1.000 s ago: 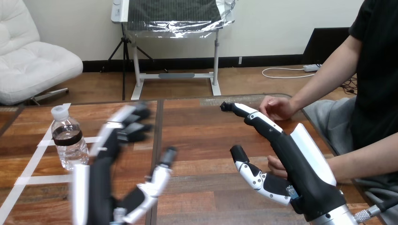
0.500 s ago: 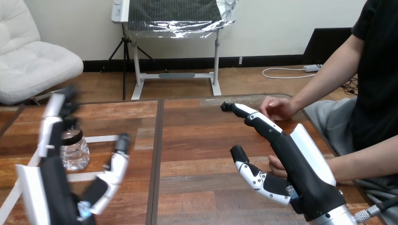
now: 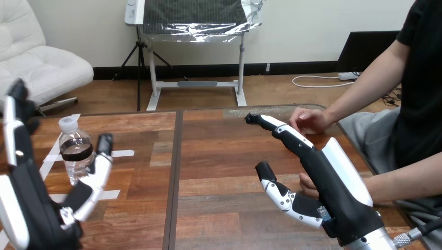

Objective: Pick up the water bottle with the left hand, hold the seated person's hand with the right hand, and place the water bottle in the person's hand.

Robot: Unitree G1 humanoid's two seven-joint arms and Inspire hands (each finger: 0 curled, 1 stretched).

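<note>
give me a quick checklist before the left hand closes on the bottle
1. Bottle upright on table: ok.
2. Left hand open: ok.
3. Bottle between its thumb and fingers: not ok; it is behind the hand.
4. Thumb touching bottle: cannot tell.
5. Right hand curled round person's nearer hand: not ok; it is open, beside it.

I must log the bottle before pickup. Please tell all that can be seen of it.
The water bottle is clear plastic with a white cap and a dark label band. It stands upright on the table, at its left, behind the open left hand; whether the thumb touches it is unclear.
</note>
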